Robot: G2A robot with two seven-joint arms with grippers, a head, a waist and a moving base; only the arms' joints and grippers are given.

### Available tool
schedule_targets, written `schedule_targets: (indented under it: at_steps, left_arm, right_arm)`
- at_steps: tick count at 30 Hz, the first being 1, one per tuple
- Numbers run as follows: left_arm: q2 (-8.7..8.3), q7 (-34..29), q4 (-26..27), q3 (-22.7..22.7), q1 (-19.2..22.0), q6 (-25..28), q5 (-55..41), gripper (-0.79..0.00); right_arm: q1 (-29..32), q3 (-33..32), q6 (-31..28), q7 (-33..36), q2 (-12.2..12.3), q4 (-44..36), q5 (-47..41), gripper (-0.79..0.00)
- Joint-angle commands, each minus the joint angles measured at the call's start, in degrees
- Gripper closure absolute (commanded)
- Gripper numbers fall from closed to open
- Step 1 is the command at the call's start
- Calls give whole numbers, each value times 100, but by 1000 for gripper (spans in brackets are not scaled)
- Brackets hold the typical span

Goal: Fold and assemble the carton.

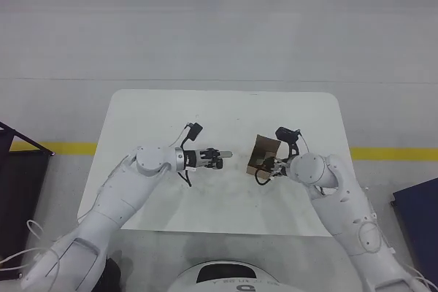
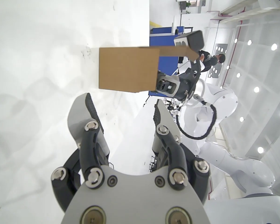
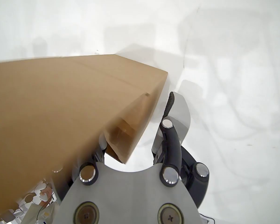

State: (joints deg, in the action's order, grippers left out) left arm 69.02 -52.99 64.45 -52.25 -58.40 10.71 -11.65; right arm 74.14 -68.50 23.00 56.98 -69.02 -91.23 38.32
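A brown carton (image 1: 262, 151) stands on the white table (image 1: 168, 124) right of centre, with one flap (image 2: 177, 50) sticking out at its far end. My left gripper (image 1: 226, 155) hangs level a short way left of the carton, apart from it; in the left wrist view the gripper (image 2: 126, 108) is open and the carton (image 2: 128, 68) sits just beyond its fingertips. My right gripper (image 1: 272, 166) is at the carton's right end. In the right wrist view this gripper (image 3: 133, 117) is open, with the carton (image 3: 60, 108) corner between its fingers; one finger (image 3: 175, 110) is clear of the wall, the other is hidden.
The table's front half and left side are bare. Dark blue panels (image 1: 7, 182) stand on the floor left of the table, and another (image 1: 427, 212) is at its right. A yellow floor line (image 1: 401, 153) runs under the table.
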Motion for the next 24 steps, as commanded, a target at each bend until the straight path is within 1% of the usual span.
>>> schedule_targets:
  at_steps: [1, 3, 4, 7, 8, 9, 10, 11, 12, 14, 16, 18, 20, 22, 24]
  left_arm:
    - [-2, -1, 37, -4, -11, -11, 21, -514]
    - [-3, -5, 65, -5, -18, -23, 44, -517]
    - [-2, -10, 66, 3, -18, -37, 62, -520]
    - [16, 1, 53, 62, 4, -84, 132, -523]
    - [26, 15, 55, 93, 17, -83, 161, -526]
    - [39, 16, 55, 132, 34, -84, 186, -533]
    - [55, 14, 56, 178, 64, -82, 219, -533]
    - [73, 24, 52, 232, 100, -79, 271, -536]
    - [95, 47, 40, 296, 139, -83, 335, -539]
    - [145, 121, -9, 432, 228, -100, 469, -545]
    - [200, 167, -83, 544, 312, -115, 488, -579]
    - [248, 186, -161, 625, 386, -101, 470, -588]
    - [288, 189, -221, 689, 453, -76, 472, -588]
    - [318, 200, -278, 733, 504, -54, 479, -600]
    - [342, 203, -327, 761, 544, -48, 478, -610]
  right_arm:
    - [89, -120, -136, -84, 16, -74, -142, -603]
    - [167, -215, -278, -158, 28, -119, -294, -591]
    - [195, -253, -332, -193, 32, -126, -359, -570]
    - [250, -351, -537, -323, 37, -76, -623, -557]
    - [263, -382, -608, -398, 34, -42, -734, -557]
    - [282, -416, -711, -494, 28, 1, -903, -588]
    - [299, -451, -813, -590, 24, 76, -1043, -554]
    - [307, -474, -904, -697, 20, 155, -1142, -548]
    - [321, -488, -1010, -806, 11, 220, -1284, -566]
    - [352, -512, -1248, -952, 1, 357, -1535, -573]
    - [381, -546, -1483, -1049, -3, 459, -1762, -613]
    - [407, -608, -1674, -1134, -1, 559, -1955, -625]
    - [435, -657, -1878, -1203, 1, 631, -2153, -671]
    - [462, -700, -2063, -1260, 7, 701, -2272, -693]
    - [471, -717, -2193, -1248, 15, 751, -2339, -671]
